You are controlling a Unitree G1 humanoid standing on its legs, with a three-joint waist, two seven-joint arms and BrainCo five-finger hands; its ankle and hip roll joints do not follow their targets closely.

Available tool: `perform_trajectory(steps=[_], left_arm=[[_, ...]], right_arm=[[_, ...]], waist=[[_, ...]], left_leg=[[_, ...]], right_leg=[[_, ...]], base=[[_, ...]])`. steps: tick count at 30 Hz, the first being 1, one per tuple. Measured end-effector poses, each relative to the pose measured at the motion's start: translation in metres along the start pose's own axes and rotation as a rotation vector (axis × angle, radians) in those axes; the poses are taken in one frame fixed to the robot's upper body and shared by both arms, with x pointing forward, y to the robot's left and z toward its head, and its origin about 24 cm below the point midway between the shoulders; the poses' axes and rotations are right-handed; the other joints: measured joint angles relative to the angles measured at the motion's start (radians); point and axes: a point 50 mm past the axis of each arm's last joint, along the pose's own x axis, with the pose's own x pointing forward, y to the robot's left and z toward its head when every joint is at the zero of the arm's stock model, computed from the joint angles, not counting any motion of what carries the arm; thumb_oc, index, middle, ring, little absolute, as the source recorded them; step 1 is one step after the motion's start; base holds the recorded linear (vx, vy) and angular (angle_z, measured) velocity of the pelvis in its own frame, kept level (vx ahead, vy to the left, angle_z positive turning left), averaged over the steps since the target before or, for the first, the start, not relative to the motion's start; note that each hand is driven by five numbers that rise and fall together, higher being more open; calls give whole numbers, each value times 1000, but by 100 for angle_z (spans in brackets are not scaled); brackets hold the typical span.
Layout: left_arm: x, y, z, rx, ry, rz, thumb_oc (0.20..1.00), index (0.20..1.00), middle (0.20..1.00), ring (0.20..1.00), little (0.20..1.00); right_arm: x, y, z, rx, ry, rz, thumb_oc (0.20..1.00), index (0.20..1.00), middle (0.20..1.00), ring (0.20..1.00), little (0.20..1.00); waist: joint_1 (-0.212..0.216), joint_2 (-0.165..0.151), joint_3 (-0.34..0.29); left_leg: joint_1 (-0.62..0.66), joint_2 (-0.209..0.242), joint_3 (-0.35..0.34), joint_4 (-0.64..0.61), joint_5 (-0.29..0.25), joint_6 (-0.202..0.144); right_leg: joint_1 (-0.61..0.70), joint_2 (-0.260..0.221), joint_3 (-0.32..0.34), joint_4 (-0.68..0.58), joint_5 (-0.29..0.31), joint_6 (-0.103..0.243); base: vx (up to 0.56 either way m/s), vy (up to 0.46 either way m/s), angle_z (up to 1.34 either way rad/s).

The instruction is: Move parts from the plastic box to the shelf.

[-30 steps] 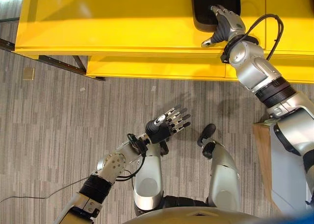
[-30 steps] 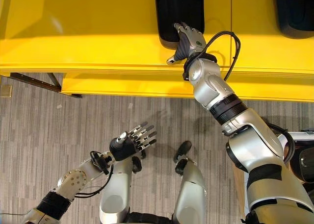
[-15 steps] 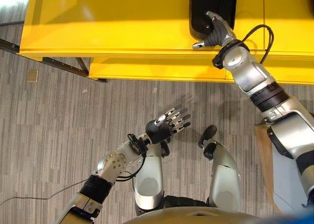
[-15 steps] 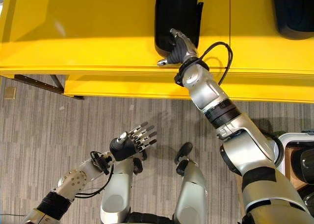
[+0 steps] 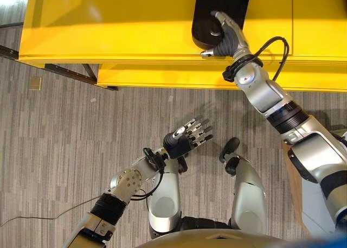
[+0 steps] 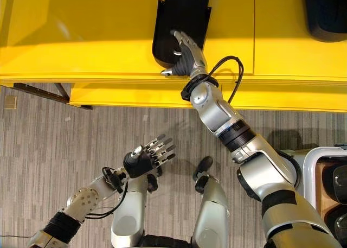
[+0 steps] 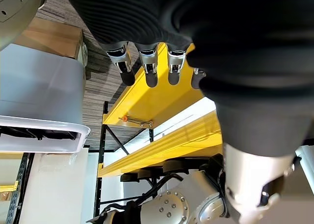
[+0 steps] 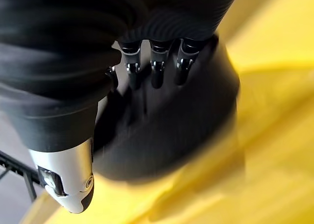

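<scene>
On yellow shelf [image 5: 108, 25], black glossy part [image 5: 219, 14], right hand [image 5: 227, 36] atop

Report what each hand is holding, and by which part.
Neither holds anything. The right hand lies with straight fingers on the near end of the black part on the yellow shelf. The left hand is open above the floor.

Silver-grey arms, dark ribbed wrist covers, dark-tipped silver fingers [image 5: 198, 133]
</scene>
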Motion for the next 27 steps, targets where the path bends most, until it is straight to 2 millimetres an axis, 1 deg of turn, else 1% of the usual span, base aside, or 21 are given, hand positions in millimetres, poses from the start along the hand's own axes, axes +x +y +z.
perform_trajectory(steps=[1, 2, 6, 9, 11, 14, 16, 18, 20, 21, 22, 23, 24, 26, 27], left_arm=[[1, -1, 2, -15, -17, -9, 1000, 1000, 1000, 1000, 1000], [1, -1, 3, -15, -23, -9, 1000, 1000, 1000, 1000, 1000], [0, 0, 3, -14, -26, 2, 1000, 1000, 1000, 1000, 1000], [0, 0, 3, -12, -28, 2, 1000, 1000, 1000, 1000, 1000], [-2, 2, 2, -17, -28, 0, 1000, 1000, 1000, 1000, 1000], [-3, 5, 2, -20, -26, 6, 1000, 1000, 1000, 1000, 1000], [-4, 4, 2, -20, -26, -19, 1000, 1000, 1000, 1000, 1000], [-6, 4, 1, -23, -24, -27, 1000, 1000, 1000, 1000, 1000], [-8, 4, -1, -28, -24, -36, 1000, 1000, 1000, 1000, 1000], [-10, 5, -3, -36, -26, -32, 1000, 1000, 1000, 1000, 1000], [-13, 7, -6, -46, -26, -22, 1000, 1000, 1000, 1000, 1000], [-12, 7, -7, -47, -25, -25, 1000, 1000, 1000, 1000, 1000], [-12, 6, -7, -48, -31, -30, 1000, 1000, 1000, 1000, 1000], [-15, 5, -10, -54, -51, -53, 1000, 1000, 1000, 1000, 1000], [-20, 9, -14, -58, -63, -42, 1000, 1000, 1000, 1000, 1000]], right_arm=[[2, -9, -1, -54, -12, -69, 1000, 1000, 1000, 1000, 1000], [3, -13, -1, -88, -17, -100, 1000, 1000, 1000, 1000, 1000], [3, -22, -6, -201, -26, -151, 1000, 1000, 1000, 1000, 1000], [4, -29, -16, -277, 2, -165, 1000, 1000, 1000, 1000, 1000], [4, -31, -29, -347, 28, -145, 1000, 1000, 1000, 1000, 1000], [7, -38, -40, -391, 53, -149, 1000, 1000, 1000, 1000, 1000], [8, -47, -47, -421, 45, -161, 1000, 1000, 1000, 1000, 1000], [8, -51, -47, -395, -2, -181, 1000, 1000, 1000, 1000, 1000], [8, -53, -38, -320, -80, -198, 1000, 1000, 1000, 1000, 1000], [0, -57, -15, -198, -215, -226, 1000, 1000, 1000, 1000, 1000], [-14, -62, 24, -87, -429, -264, 1000, 1000, 1000, 1000, 1000], [-22, -65, 36, -43, -500, -272, 1000, 1000, 1000, 1000, 1000], [-36, -69, 43, 25, -553, -275, 1000, 1000, 1000, 1000, 1000], [-70, -74, 58, 126, -675, -250, 1000, 1000, 1000, 1000, 1000], [-100, -66, 89, 158, -906, -122, 1000, 1000, 1000, 1000, 1000]], waist=[[0, 1, 0], [0, 1, 0], [1, 1, 0], [3, 2, 0], [7, 3, 0], [6, 4, -1], [9, 12, 0], [8, 15, 0], [4, 16, 1], [-4, 17, 1], [-18, 17, 1], [-25, 17, 1], [-25, 17, 1], [-32, 17, 1], [-74, 17, 1]], left_leg=[[0, 0, 0, 0, 0, 0], [0, 0, 0, 0, 0, 0], [0, 0, 0, -1, 0, 0], [1, -1, 0, -1, 0, 0], [6, -1, 0, -3, 0, 0], [14, -6, 0, -13, 5, 0], [15, -8, -3, -16, 7, 0], [19, -9, -4, -16, 7, 0], [21, -9, -4, -17, 7, 0], [21, -9, -3, -18, 7, 0], [24, -10, -2, -18, 7, 0], [26, -10, -1, -18, 7, 0], [29, -10, -1, -18, 7, 0], [31, -10, 1, -23, 7, 1], [36, -14, 12, -32, 6, 3]], right_leg=[[0, 0, 0, 0, 0, 0], [0, 0, 0, 0, 0, 0], [0, 0, 0, -1, 0, 0], [1, 0, 0, 0, 0, 0], [5, 0, 0, 0, 0, 0], [9, -2, 0, -2, 1, 1], [13, -3, -4, -2, 1, 1], [17, -3, -4, -3, 1, 1], [18, -3, -3, -3, 1, 1], [18, -3, -3, -3, 1, 1], [19, -3, -1, -4, 1, 1], [20, -1, 1, -5, 1, 1], [24, 0, 2, -6, 1, 1], [28, 1, 2, -14, 3, 3], [28, 2, 10, -31, 13, 10]], base=[[0, 0, 0], [0, 0, 0], [0, 0, 0], [0, 0, 0], [0, 0, 0], [0, 0, 0], [-2, 7, 5], [4, 15, 0], [15, 35, -1], [8, 46, -3], [-12, 62, -2], [-17, 73, -2], [-20, 68, 2], [-14, 54, -5], [-17, 46, -15]])
